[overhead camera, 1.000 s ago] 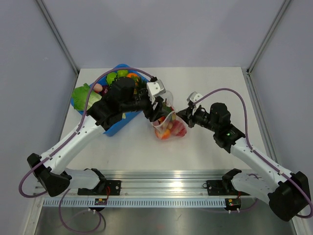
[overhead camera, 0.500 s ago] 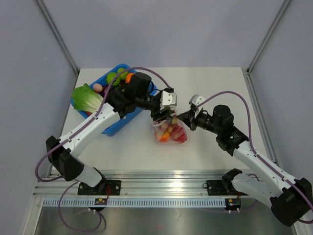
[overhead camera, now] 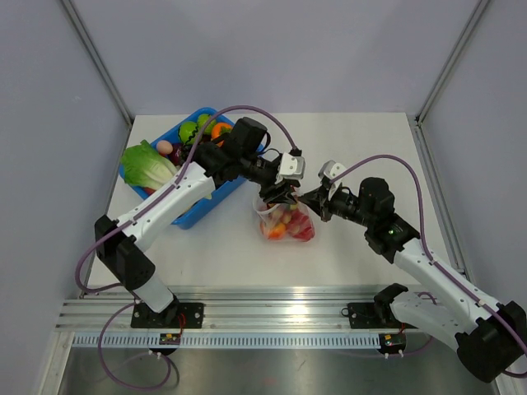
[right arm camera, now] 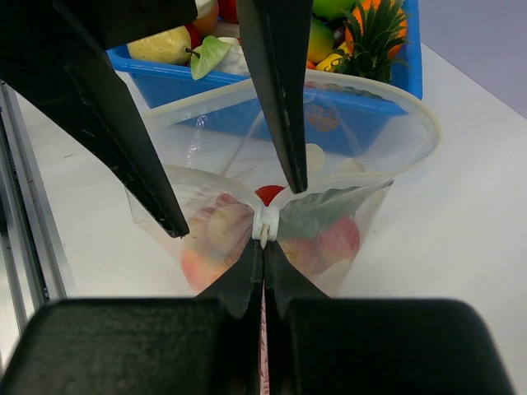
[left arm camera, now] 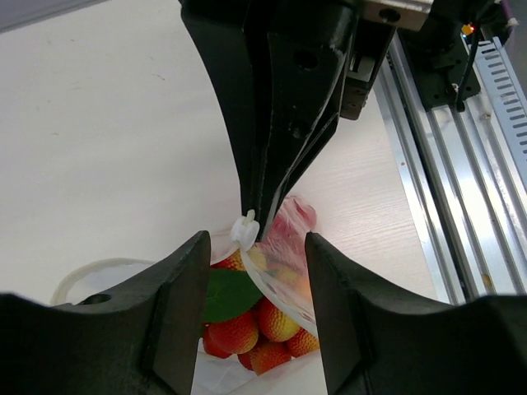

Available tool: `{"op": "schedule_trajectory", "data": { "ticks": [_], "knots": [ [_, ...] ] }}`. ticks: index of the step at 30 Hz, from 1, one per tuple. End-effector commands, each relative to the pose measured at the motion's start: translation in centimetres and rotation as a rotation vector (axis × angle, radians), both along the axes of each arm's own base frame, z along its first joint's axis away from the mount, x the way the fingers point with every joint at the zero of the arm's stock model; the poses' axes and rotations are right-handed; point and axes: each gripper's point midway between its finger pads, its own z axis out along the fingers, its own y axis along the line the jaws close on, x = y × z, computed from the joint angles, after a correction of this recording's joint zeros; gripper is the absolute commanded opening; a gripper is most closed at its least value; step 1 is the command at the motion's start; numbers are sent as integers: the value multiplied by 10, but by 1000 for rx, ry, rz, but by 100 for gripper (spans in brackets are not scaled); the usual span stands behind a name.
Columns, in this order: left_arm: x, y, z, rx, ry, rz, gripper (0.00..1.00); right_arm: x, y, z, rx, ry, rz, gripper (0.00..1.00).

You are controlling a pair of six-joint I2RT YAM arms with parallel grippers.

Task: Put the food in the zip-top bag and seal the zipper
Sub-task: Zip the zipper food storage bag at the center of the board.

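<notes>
Reaching further right than a second ago, the left gripper (overhead camera: 278, 191) now hangs over the mouth of the bag (overhead camera: 286, 224). Its arm, then hunched over the bin (overhead camera: 193, 216), is still bent but has shifted toward the bag, so the lettuce (overhead camera: 148, 164) and other toys in the bin show more fully. Its fingers (left arm camera: 177, 304) stand apart, clasping nothing, one on either side of the zipper (right arm camera: 264, 222). The right gripper (right arm camera: 263, 247) has barely moved and is clenched on the zipper at the bag's rim, holding that edge up. The bag sits on the table (overhead camera: 354, 140) just right of the bin, mouth gaping in a wide loop, with red and orange food (left arm camera: 247, 333) heaped inside. The left fingers crowd the mouth just beside the right gripper's tips, and the bin stands close behind.
</notes>
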Motion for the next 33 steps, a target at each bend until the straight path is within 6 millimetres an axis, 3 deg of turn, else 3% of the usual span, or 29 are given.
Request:
{"op": "schedule_trajectory", "data": {
  "ticks": [1, 10, 20, 25, 33],
  "knots": [
    [-5, -6, 14, -46, -2, -61, 51, -3, 0, 18, 32, -57, 18, 0],
    [0, -13, 6, -41, 26, -58, 50, -3, 1, 18, 33, -51, 25, 0],
    [-1, -11, 0, -29, 44, -50, 29, -1, -2, 18, 27, -58, 1, 0],
    [0, -11, -3, -24, 54, -35, 1, 4, -6, 19, 26, -68, -38, 0],
    [3, -9, -15, 7, 84, 7, 0, 16, -28, 33, 90, -117, -199, 0]
  ]
}}
